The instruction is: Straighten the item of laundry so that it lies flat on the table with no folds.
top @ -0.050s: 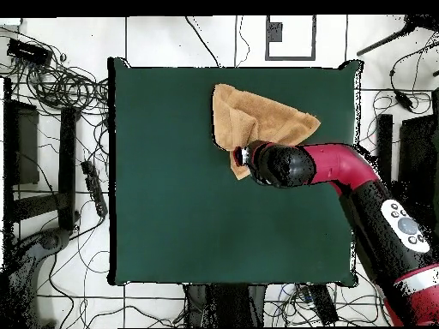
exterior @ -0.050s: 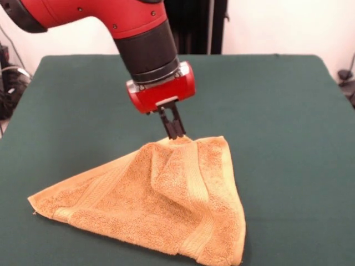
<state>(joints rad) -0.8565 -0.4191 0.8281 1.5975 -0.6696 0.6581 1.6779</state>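
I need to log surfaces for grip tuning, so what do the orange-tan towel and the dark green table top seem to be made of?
The orange-tan towel: likely cotton terry, judging by its looped, fuzzy pile with flatter woven bands. The dark green table top: seemingly felt-like cloth, matte and glare-free.

Lots of black cables (top @ -0.050s: pixel 64 81) lie tangled on the white floor (top @ -0.050s: pixel 171 38). A power strip (top @ -0.050s: pixel 92 187) lies on the floor too. A dark stand (exterior @ -0.050s: pixel 194 25) is by the white wall (exterior @ -0.050s: pixel 277 25).

Orange-tan towel (exterior @ -0.050s: pixel 166 205), tented, folded; green table (exterior @ -0.050s: pixel 288 138)
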